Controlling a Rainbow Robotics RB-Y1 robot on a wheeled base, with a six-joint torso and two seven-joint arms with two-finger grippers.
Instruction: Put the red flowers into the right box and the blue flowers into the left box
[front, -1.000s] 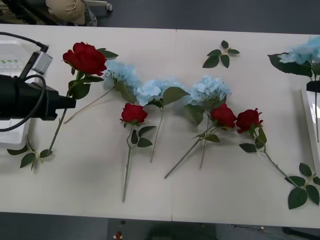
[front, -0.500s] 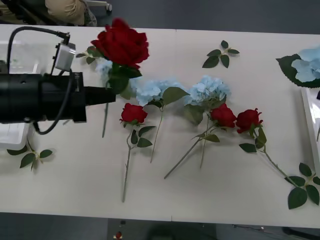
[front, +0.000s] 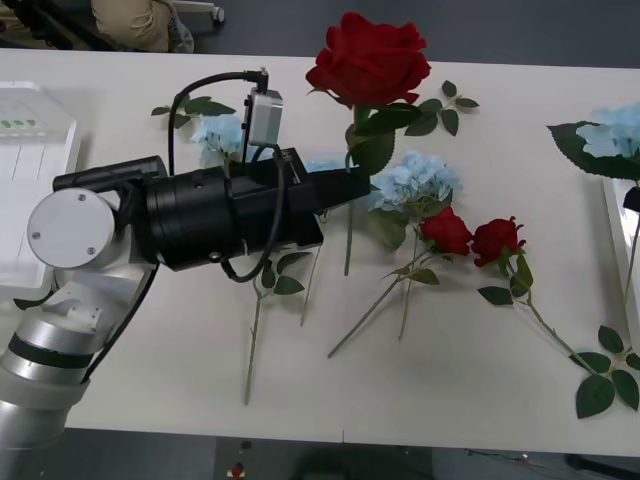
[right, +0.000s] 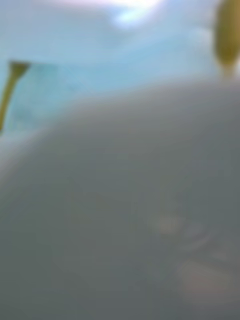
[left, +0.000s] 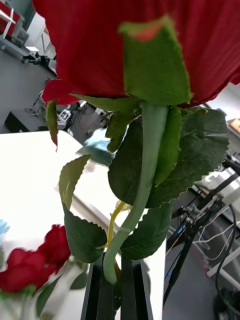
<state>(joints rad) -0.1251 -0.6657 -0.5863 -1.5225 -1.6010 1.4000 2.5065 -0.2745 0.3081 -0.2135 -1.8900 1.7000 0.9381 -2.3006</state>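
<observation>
The left gripper (front: 352, 186) is carrying a rose (front: 369, 60) high above the middle of the table (front: 480, 380). Its fingers (left: 96, 292) are pressed together on the thin green stem, just under the leaves. The rose is big, dark red and stands up straight. I think the next move is a long trip to the right box (front: 617, 225) at the far right edge, then let go. Three more roses (front: 446, 231) lie on the table with the blue flowers (front: 415, 180). The right gripper: I cannot tell.
</observation>
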